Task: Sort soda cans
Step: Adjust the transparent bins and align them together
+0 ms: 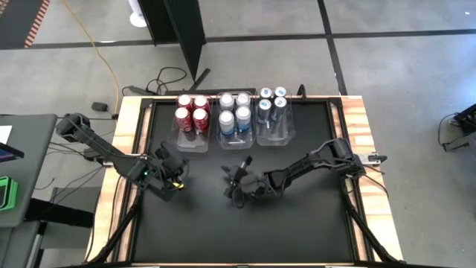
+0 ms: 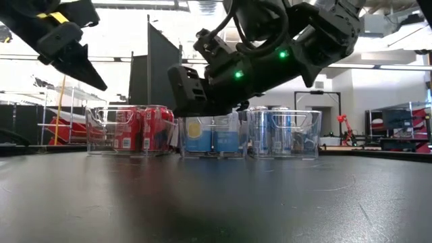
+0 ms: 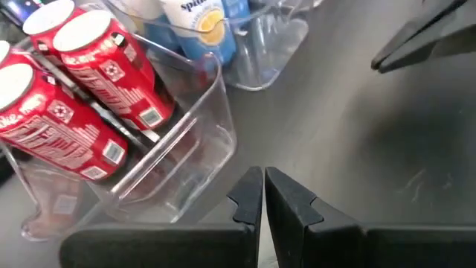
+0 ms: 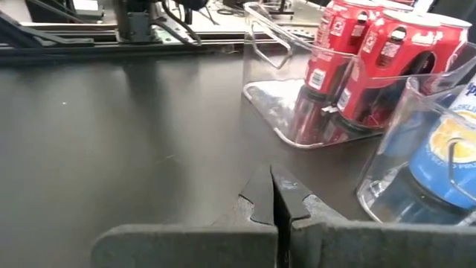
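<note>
Black desk (image 1: pixel 297 223) with wood edges; three clear rectangular plastic bins (image 1: pixel 236 141) side by side at far edge, holding four red soda cans (image 1: pixel 191 112), four silver-white-and-blue cans (image 1: pixel 234 112), four slim dark blue cans (image 1: pixel 272 103). Left end effector (image 1: pixel 169 181) pinched closed, empty, near red bin. Right end effector (image 1: pixel 236 181) closed, empty, mid-desk.

Grey concrete floor (image 1: pixel 260 67) with dark seam lines. Yellow cable (image 1: pixel 104 63) snaking across floor. Black upright panel (image 1: pixel 186 33) behind worktop (image 1: pixel 123 119) with wooden edge. Bright ceiling strip lights (image 2: pixel 135 5); metal shelving (image 2: pixel 398 125) far back.
</note>
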`<control>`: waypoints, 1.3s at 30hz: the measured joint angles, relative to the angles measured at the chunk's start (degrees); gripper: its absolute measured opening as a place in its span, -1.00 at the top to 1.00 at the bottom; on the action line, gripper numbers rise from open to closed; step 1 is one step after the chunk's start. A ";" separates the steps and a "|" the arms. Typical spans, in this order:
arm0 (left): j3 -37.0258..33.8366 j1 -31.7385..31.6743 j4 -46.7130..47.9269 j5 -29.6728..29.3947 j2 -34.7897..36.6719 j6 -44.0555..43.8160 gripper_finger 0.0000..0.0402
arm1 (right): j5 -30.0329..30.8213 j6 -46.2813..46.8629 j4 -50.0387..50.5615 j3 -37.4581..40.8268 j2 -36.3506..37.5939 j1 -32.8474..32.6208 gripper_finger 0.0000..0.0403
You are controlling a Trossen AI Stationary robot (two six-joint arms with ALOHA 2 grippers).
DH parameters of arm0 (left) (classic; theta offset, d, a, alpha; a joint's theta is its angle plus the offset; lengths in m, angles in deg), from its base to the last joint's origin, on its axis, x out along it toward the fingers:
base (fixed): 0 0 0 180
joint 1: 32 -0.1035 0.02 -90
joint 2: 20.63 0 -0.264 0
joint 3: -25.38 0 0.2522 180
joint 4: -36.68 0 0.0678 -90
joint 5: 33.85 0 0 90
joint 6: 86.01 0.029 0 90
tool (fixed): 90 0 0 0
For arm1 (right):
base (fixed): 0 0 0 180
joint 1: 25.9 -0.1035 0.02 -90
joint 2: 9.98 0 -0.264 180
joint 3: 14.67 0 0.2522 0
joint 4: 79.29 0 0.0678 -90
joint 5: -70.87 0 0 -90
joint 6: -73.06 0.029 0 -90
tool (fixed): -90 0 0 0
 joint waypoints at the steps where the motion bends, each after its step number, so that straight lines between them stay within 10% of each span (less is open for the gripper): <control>1: 0.00 -0.20 0.03 0.13 0.00 0.57 0.92 | -0.10 0.02 0.00 0.00 0.00 -0.06 1.00; 39: 0.00 -29.72 -26.95 11.67 -19.89 29.38 0.92 | -0.09 -1.03 0.02 -0.04 0.00 -1.26 1.00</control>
